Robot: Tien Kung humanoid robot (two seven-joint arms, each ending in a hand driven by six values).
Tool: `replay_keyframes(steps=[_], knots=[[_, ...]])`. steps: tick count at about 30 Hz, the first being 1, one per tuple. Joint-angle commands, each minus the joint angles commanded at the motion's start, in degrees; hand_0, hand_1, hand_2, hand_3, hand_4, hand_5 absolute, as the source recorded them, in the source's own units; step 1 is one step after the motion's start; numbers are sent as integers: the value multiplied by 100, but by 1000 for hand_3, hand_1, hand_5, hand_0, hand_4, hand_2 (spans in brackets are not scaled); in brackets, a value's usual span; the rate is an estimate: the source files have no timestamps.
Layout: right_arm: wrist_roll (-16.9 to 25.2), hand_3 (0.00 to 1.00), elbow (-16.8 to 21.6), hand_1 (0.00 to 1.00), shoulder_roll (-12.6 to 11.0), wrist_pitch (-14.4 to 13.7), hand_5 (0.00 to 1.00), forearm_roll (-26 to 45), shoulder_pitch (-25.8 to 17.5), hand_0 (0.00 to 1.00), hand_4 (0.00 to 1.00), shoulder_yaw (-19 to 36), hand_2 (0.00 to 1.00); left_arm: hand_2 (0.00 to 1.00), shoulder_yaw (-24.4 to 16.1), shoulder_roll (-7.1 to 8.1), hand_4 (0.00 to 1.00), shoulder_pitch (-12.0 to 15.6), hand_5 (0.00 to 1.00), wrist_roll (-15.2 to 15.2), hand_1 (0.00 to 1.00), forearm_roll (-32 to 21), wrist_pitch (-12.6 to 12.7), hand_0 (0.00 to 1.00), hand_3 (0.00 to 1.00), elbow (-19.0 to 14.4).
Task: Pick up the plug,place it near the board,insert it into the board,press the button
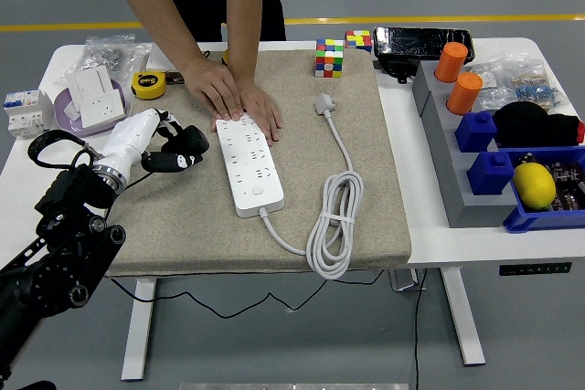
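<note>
A white power strip [247, 164] lies on the beige mat [356, 134], its button near the close end. Its grey plug [324, 104] rests on the mat to the right of the strip, with the white cord coiled [335, 226] near the mat's front edge. A person's two hands [236, 98] press down on the strip's far end. My left hand [178, 150], black fingers on a white wrist, hovers over the mat just left of the strip, fingers loosely curled and holding a black plug with a black cord. The right hand is out of view.
A colour cube [330, 57] stands at the mat's far edge. A yellow tape measure [149, 85] and a purple bowl with a white socket [90, 102] sit at the left. Grey and blue bins with orange cups [457, 78] and a lemon [534, 184] fill the right side.
</note>
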Motion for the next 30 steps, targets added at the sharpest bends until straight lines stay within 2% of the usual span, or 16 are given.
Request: replay_keyframes(steps=[6, 9, 15, 22, 30], knots=[[-6, 786, 0, 761, -9, 1, 909, -12, 8, 849, 998, 8, 752, 387, 564, 234, 417, -261, 56, -6, 578, -146, -14, 659, 301, -104], [-3, 786, 0, 761, -15, -1, 909, -2, 26, 849, 998, 1, 752, 387, 849, 298, 417, -407, 56, -7, 578, -200, -19, 659, 301, -107], [-10, 786, 0, 761, -25, 1, 908, -7, 36, 849, 998, -5, 751, 387, 1251, 281, 417, -630, 54, -11, 579, -220, -9, 659, 301, -86], [-12, 786, 0, 761, -40, 7, 906, -30, 40, 849, 998, -24, 752, 389, 1681, 284, 418, -781, 49, -51, 581, -244, 41, 654, 301, 94], [-16, 785, 0, 761, -43, 8, 904, -42, 41, 849, 998, -25, 752, 390, 1737, 262, 420, -817, 49, -105, 582, -154, 116, 652, 302, 303]])
